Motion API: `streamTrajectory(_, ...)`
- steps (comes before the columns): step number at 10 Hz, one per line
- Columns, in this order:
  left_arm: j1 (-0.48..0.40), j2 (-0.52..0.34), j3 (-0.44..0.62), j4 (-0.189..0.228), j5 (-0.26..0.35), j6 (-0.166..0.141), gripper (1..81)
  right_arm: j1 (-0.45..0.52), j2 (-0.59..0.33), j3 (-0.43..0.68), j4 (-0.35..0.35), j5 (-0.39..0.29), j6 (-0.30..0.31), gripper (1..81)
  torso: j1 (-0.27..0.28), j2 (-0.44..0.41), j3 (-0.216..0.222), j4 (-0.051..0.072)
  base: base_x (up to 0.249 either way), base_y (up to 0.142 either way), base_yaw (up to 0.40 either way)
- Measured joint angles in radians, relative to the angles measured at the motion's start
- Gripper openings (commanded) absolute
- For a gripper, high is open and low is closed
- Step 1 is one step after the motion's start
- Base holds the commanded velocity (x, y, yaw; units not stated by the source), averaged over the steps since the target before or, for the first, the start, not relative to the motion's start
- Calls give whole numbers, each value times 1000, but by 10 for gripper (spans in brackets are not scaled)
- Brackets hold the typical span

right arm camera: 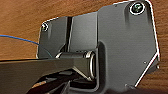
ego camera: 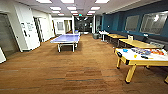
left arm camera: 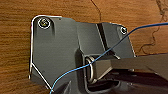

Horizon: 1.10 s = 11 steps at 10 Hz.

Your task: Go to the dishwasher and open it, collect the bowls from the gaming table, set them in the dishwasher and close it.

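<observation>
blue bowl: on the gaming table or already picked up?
On the table. The blue bowl sits on the gaming table near its left end, with no gripper near it.

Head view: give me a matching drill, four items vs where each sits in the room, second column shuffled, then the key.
Items:
1. blue bowl
2. ping-pong table
3. gaming table
4. yellow bowl

Places:
A. mid-room, left of centre, on the wood floor
B. right side, nearest the camera, on yellow legs
C. on the white top, near its left end
D. on the white top, nearer the front edge, right of the blue one

Pairs: 1-C, 2-A, 3-B, 4-D
</observation>
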Motion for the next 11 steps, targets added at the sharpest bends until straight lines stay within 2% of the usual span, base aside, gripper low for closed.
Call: streamTrajectory(11,3,-2,-2,0,1,0,811,0,6,0,0,0,0,811,0,0,0,0,178,0,0)
